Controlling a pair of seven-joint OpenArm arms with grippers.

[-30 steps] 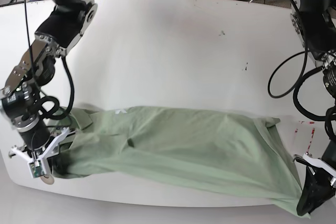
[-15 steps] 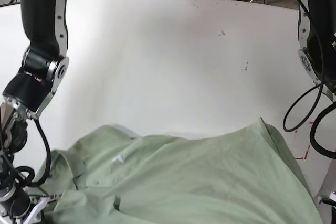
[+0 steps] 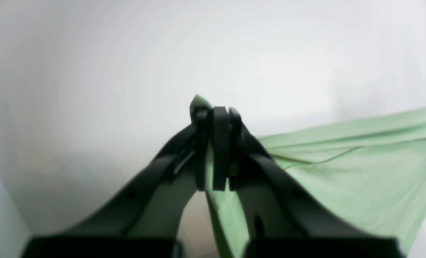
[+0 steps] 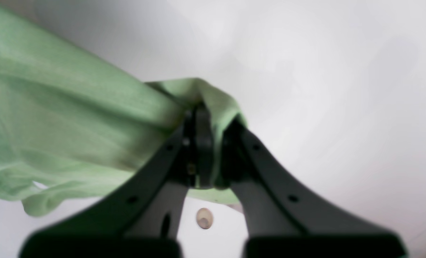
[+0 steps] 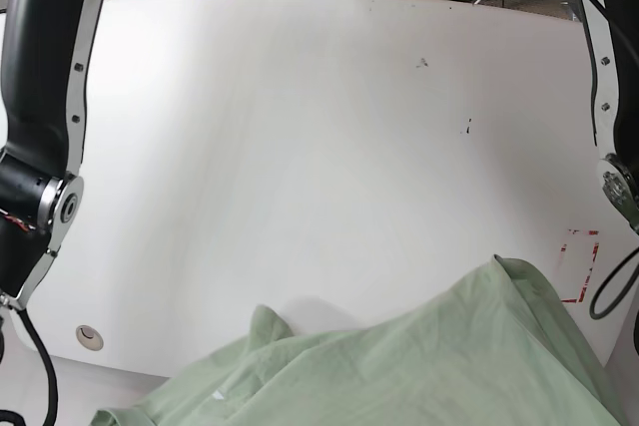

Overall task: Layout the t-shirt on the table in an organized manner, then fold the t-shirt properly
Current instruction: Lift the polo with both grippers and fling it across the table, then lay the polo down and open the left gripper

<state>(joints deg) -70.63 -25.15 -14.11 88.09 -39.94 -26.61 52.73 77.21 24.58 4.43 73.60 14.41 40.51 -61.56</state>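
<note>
Left fingers [image 3: 216,150] and right fingers [image 4: 202,147] each pinch the sage-green polo shirt [image 5: 419,366] above the white counter [image 5: 300,147]; no legible writing.

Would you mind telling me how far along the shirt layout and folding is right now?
Done: both grippers have pinched the t-shirt, the left gripper and the right gripper each shut on an edge. In hand: the shirt hangs lifted, bunched, over the table's near edge. Left: spreading it flat and all the folds.

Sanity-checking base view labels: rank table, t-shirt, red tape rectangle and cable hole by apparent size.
1. table
2. t-shirt, cropped by the frame and nearer the camera
3. red tape rectangle
4. cable hole, clearly smallest
</note>
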